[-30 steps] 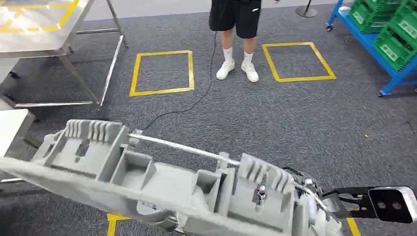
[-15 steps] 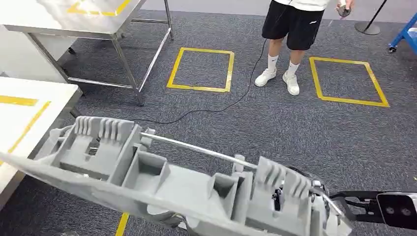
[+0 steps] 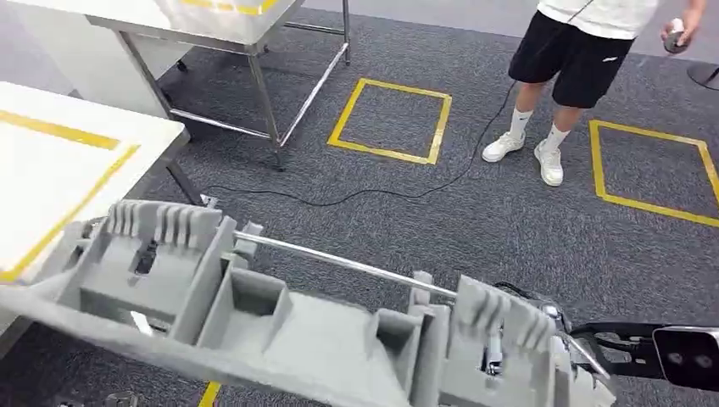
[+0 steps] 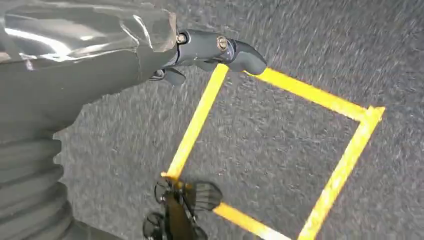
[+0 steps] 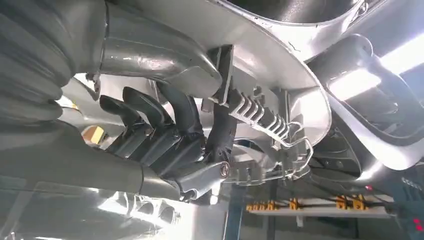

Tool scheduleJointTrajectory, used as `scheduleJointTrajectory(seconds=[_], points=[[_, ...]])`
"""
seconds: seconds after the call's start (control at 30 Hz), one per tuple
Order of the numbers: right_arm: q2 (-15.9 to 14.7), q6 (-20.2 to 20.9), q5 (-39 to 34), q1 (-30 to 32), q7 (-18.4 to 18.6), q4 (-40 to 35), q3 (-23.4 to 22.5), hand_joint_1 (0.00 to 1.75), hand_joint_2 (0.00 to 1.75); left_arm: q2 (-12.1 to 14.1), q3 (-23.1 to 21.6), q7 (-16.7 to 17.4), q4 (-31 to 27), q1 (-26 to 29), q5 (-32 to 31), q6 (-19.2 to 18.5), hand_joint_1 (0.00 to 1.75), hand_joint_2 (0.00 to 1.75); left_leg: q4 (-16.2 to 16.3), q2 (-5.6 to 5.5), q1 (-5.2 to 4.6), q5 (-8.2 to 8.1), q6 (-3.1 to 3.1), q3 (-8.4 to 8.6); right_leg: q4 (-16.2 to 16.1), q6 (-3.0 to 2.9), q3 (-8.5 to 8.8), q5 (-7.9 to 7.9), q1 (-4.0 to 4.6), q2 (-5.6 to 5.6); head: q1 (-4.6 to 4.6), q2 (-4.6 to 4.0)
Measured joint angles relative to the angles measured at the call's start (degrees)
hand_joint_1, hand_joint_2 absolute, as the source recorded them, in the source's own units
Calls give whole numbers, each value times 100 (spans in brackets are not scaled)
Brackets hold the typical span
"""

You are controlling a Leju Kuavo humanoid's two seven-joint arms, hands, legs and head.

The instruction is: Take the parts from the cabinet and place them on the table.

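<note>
A long grey moulded part (image 3: 280, 331) with ribbed blocks and a metal rod spans the bottom of the head view, carried above the carpet. My right hand (image 5: 165, 135) grips its right end from below, dark fingers curled around a ribbed bracket of the part (image 5: 260, 50). My left hand (image 4: 215, 47) is off the part, its thumb free above the carpet; the other fingers are hidden. The white table (image 3: 51, 170) with yellow tape lines stands at the left, close to the part's left end.
A steel-legged table (image 3: 212, 17) stands behind the white one. A person (image 3: 585, 51) in black shorts stands at the upper right, holding a small device. A black cable (image 3: 381, 191) runs across the carpet past yellow taped squares (image 3: 392, 119).
The camera has turned left: the white table has come further into view and the person and yellow squares have slid right. The part stays held in the right hand only.
</note>
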Motion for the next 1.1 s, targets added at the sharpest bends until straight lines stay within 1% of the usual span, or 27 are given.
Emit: scheduleJointTrajectory(seconds=[0.07,0.1,0.13,0.17,0.2,0.23,0.27,0.3,0.33,0.37,0.4,0.43,0.47,0.57,0.6,0.63,0.67,0.73,0.77,0.8,0.83,0.87,0.9,0.93,0.97,1.07,1.1], points=[[0,0,2,-18,-9,24,4,173,175,65,2,9,80,17,87,-87,0,175,-67,-124,-8,24,35,9,-42,59,56,-14,8,-124,2,-2],[-4,0,4,-26,-15,26,4,173,175,68,0,9,113,25,89,-98,0,175,-180,-198,96,101,39,161,32,79,23,-50,-15,-22,14,0],[-4,0,24,-30,-15,37,13,173,175,72,2,4,138,18,100,-103,0,175,-222,-265,93,108,75,189,205,69,-39,-146,-18,267,35,-2],[-15,4,24,-25,-24,41,17,173,175,85,-2,2,160,1,100,-118,0,175,-220,-320,95,122,90,185,584,39,-211,-313,-29,447,26,-2],[-31,4,28,-9,-24,52,11,173,175,94,-4,4,181,-12,100,-133,0,175,-219,-411,100,122,90,183,1045,22,-445,-492,-47,532,64,-2],[-44,4,30,7,-24,68,15,173,175,94,-9,2,210,-12,100,-148,0,175,-218,-505,101,121,90,179,1472,28,-672,-630,-60,553,61,-2],[-46,4,31,13,-24,76,17,173,175,96,-7,4,225,-3,100,-162,0,175,-213,-596,105,120,87,179,1702,64,-812,-657,-73,557,63,-2],[-52,7,31,13,-24,81,17,173,175,94,-7,6,247,4,100,-166,0,175,-212,-682,111,119,84,186,1632,118,-810,-584,-91,559,63,-2],[-59,7,35,13,-24,81,17,173,175,94,-4,6,262,11,100,-175,0,175,-208,-773,123,113,67,194,1301,193,-684,-403,-113,565,61,-2],[-63,9,39,13,-24,81,17,173,175,94,-7,6,282,15,103,-192,0,175,-189,-868,141,99,42,205,784,272,-461,-157,-139,600,61,-2],[-66,11,42,11,-24,81,20,173,175,98,-7,7,295,16,111,-199,0,175,-148,-952,162,73,1,202,235,347,-220,81,-182,747,66,-2],[-68,13,44,10,-24,87,20,173,175,103,-4,6,299,22,120,-203,0,175,-108,-1012,150,42,-53,172,73,316,-152,109,-181,920,70,-2],[-66,13,46,11,-24,90,22,173,175,107,-2,6,302,28,127,-203,0,175,-65,-1067,135,23,-92,140,22,232,-124,133,-177,862,81,-2],[-57,13,44,-4,-20,92,22,173,175,107,2,7,317,106,146,-203,0,175,-84,-1138,163,48,-140,86,42,136,-136,148,-138,751,74,-2],[-44,13,46,-9,-20,92,24,173,175,116,2,6,317,118,148,-203,0,175,-50,-1077,165,11,-158,91,23,103,-113,147,-182,687,74,-2],[-35,11,44,-6,-17,92,24,173,175,107,0,6,321,114,155,-203,0,175,120,-742,128,-88,-182,9,20,54,-88,129,-167,642,41,-2],[-35,7,33,-2,-15,90,24,173,175,109,0,6,319,98,159,-207,0,175,458,-560,138,-263,-202,-152,22,32,-76,115,-146,585,4,-2],[-37,-2,22,9,4,90,20,173,175,109,0,13,319,87,166,-229,0,175,1396,-420,149,-643,-210,-637,24,-6,-70,89,-99,449,9,-2],[-37,-2,15,12,4,92,20,173,175,103,0,17,319,94,166,-247,0,175,1714,-410,147,-709,-208,-820,25,-21,-68,78,-81,377,9,-2],[-37,-2,15,14,7,92,20,173,175,94,0,20,319,108,166,-260,0,175,1733,-407,147,-644,-196,-855,24,-35,-57,67,-63,312,7,-2],[-37,-2,15,15,13,90,20,173,175,92,2,22,319,125,168,-260,0,175,1495,-398,144,-467,-172,-757,23,-56,-41,51,-39,250,7,-2],[-35,-2,15,14,13,90,20,173,175,92,2,20,319,134,173,-260,0,175,1028,-360,129,-207,-124,-527,22,-67,-14,32,-15,184,7,-2],[-35,-2,15,14,13,90,20,173,175,94,2,22,317,134,172,-260,0,175,497,-246,87,33,-50,-248,18,-71,20,13,9,122,7,-2],[-35,-2,15,12,13,87,20,173,175,103,0,20,306,125,175,-260,0,175,82,105,-4,72,56,-30,12,-67,46,-11,12,62,13,-2],[-37,-2,15,14,13,81,20,173,175,100,-2,22,299,111,175,-260,0,175,43,162,-26,16,69,-23,10,-45,44,-25,75,-7,20,-2],[-33,-2,18,20,31,66,24,173,175,98,-2,22,299,111,179,-266,0,175,9,-63,-63,35,106,-55,-21,5,73,-45,39,-212,11,-2],[-24,-2,18,19,33,46,24,173,175,98,-2,22,299,118,179,-273,0,175,-87,-147,-43,78,136,38,-50,34,118,-61,67,-248,7,0]])
